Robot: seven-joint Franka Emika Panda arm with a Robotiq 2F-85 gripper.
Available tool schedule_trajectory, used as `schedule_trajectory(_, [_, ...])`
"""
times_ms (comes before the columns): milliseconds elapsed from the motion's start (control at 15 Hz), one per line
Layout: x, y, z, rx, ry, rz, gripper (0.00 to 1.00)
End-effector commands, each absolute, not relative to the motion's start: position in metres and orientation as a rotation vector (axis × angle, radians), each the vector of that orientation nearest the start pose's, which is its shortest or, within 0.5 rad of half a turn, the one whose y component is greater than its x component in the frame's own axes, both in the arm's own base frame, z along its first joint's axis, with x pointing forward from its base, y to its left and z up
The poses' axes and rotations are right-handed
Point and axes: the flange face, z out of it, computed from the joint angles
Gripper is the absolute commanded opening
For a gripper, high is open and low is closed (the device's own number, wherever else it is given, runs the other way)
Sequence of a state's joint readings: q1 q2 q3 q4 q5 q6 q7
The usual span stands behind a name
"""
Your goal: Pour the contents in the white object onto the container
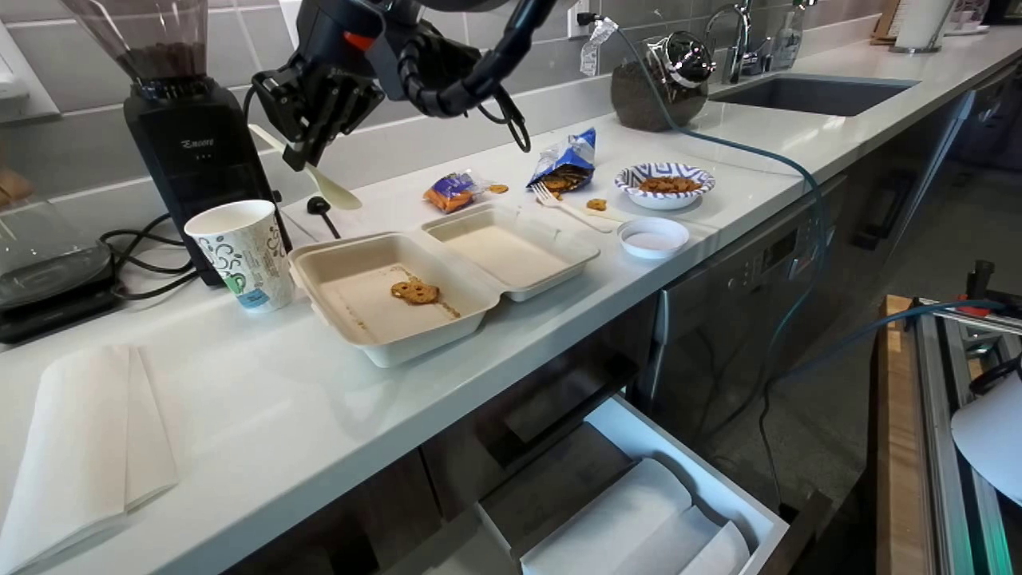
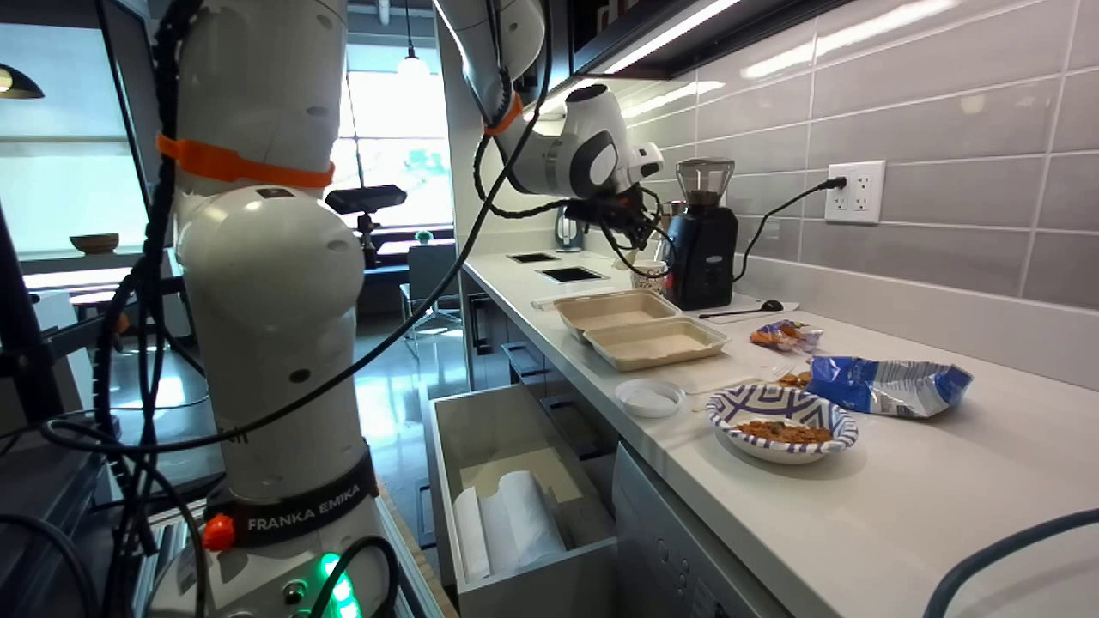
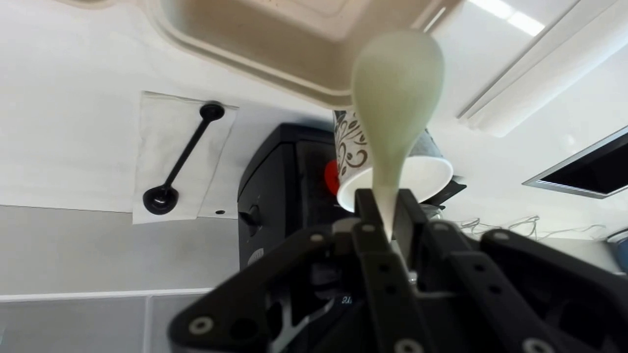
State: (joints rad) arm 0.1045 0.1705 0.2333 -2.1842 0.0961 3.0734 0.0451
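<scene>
The container, an off-white foam clamshell box [image 1: 431,343], lies open on the counter; it also shows in an exterior view [image 2: 657,345] and partly in the wrist view [image 3: 274,59]. One half holds a brown snack piece [image 1: 415,292] and crumbs. The white object, a small low white cup [image 1: 653,238], stands beside the box's other half, also in an exterior view [image 2: 650,399]; I see no brown bits in it. My gripper [image 1: 303,156] is shut on a pale green spoon [image 3: 398,83], held above the counter behind the box, near the paper cup.
A tall printed paper cup [image 1: 243,259] and a black grinder [image 1: 200,152] stand close to the gripper. A blue-patterned bowl [image 1: 665,185] with brown bits, a blue snack bag [image 1: 567,158], an orange packet [image 1: 453,192] and a fork [image 1: 571,209] lie along the counter. A drawer [image 2: 524,481] hangs open below.
</scene>
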Motion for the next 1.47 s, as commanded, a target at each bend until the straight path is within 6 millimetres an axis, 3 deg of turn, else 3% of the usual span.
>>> schedule_trajectory(0, [0.564, 0.186, 0.399, -2.731, -0.257, -1.016, 0.04])
schedule_trajectory(333, [0.565, 0.194, 0.4, -2.719, -0.272, -0.947, 0.04])
schedule_trajectory(533, [0.564, 0.19, 0.403, -2.744, -0.275, -0.891, 0.04])
schedule_trajectory(1133, [0.562, 0.096, 0.41, -3.031, -0.046, -0.448, 0.04])
schedule_trajectory(1267, [0.56, 0.09, 0.399, -3.061, -0.066, -0.247, 0.04])
schedule_trajectory(1333, [0.562, 0.089, 0.404, -3.037, -0.07, -0.37, 0.14])
schedule_trajectory(1400, [0.56, 0.087, 0.402, -3.048, -0.066, -0.311, 0.14])
